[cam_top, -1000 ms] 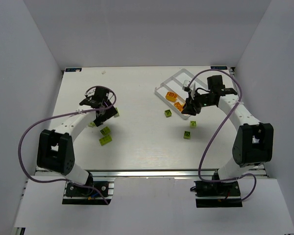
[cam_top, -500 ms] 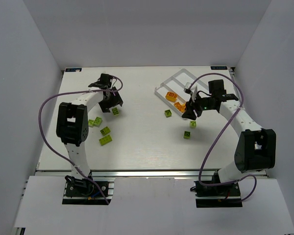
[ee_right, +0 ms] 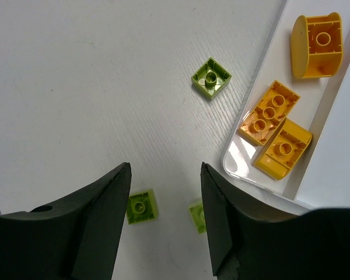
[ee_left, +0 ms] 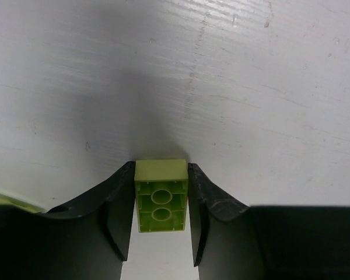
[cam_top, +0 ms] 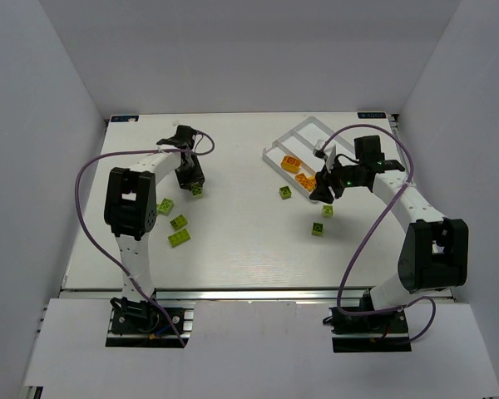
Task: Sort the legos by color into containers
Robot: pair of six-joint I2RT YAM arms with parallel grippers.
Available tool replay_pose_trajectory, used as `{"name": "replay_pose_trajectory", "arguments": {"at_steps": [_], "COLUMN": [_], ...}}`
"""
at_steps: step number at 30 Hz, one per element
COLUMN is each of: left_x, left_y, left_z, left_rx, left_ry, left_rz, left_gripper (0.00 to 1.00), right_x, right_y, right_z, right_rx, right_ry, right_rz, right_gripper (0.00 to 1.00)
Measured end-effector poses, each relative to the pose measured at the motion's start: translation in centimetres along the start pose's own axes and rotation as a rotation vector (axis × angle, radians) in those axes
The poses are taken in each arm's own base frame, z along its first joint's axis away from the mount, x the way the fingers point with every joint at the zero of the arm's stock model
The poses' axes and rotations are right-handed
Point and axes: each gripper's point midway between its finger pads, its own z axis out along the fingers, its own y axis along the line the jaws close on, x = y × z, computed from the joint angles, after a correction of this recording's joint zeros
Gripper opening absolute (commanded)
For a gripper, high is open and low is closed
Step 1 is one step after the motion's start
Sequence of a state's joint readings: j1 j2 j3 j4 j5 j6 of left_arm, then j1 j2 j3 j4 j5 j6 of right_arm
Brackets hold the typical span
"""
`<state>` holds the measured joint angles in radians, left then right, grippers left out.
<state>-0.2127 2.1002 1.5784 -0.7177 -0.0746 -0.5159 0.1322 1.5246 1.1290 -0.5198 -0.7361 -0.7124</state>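
My left gripper [cam_top: 193,181] [ee_left: 160,170] is shut on a lime green lego [ee_left: 160,195] [cam_top: 197,190], whose hollow underside faces the wrist camera. Four more green legos [cam_top: 165,206] [cam_top: 179,222] [cam_top: 180,238] lie just near of it. The white tray [cam_top: 318,133] [ee_right: 262,64] of containers sits at the back right. Its leftmost compartment holds yellow-orange legos [ee_right: 268,112] [ee_right: 283,148] and an orange oval one [ee_right: 317,45]. My right gripper [cam_top: 324,188] [ee_right: 164,169] hangs open above the table by the tray's near corner, holding nothing. Green legos [ee_right: 210,78] [ee_right: 142,206] [ee_right: 196,216] lie below it.
White walls enclose the table on three sides. The right arm's cable [cam_top: 362,241] loops over the table's right part, and the left arm's cable [cam_top: 87,179] arcs along the left side. The tray's other compartments [cam_top: 312,131] reach toward the back edge.
The left arm swung toward the back and its gripper closed on the green lego. The right gripper shifted slightly off the tray toward the table, then held still.
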Motion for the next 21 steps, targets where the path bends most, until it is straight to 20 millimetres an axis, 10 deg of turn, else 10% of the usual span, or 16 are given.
{"name": "replay_pose_trajectory", "arguments": {"at_steps": [5, 9, 12, 21], "left_x": [0.4, 0.5, -0.3, -2.9], "left_y": [-1.2, -4.7, -9.5, -29.8], "left_z": [-0.2, -1.0, -3.0, -12.9], "left_rx": [0.054, 0.187, 0.337, 0.903], "left_ry": [0.016, 0.024, 0.002, -0.211], "left_rz": [0.009, 0.021, 0.049, 0.168], "left_gripper": [0.17, 0.14, 0.12, 0.1], "right_x": [0.0, -0.3, -0.3, 0.9], "right_y": [-0.1, -1.5, -3.4, -8.3], "right_z": [0.0, -0.3, -1.1, -4.5], "right_rx": [0.007, 0.086, 0.196, 0.504], "right_ry": [0.002, -0.001, -0.005, -0.04], "right_rz": [0.02, 0.081, 0.175, 0.471], "right_gripper": [0.54, 0.23, 0.01, 0.0]}}
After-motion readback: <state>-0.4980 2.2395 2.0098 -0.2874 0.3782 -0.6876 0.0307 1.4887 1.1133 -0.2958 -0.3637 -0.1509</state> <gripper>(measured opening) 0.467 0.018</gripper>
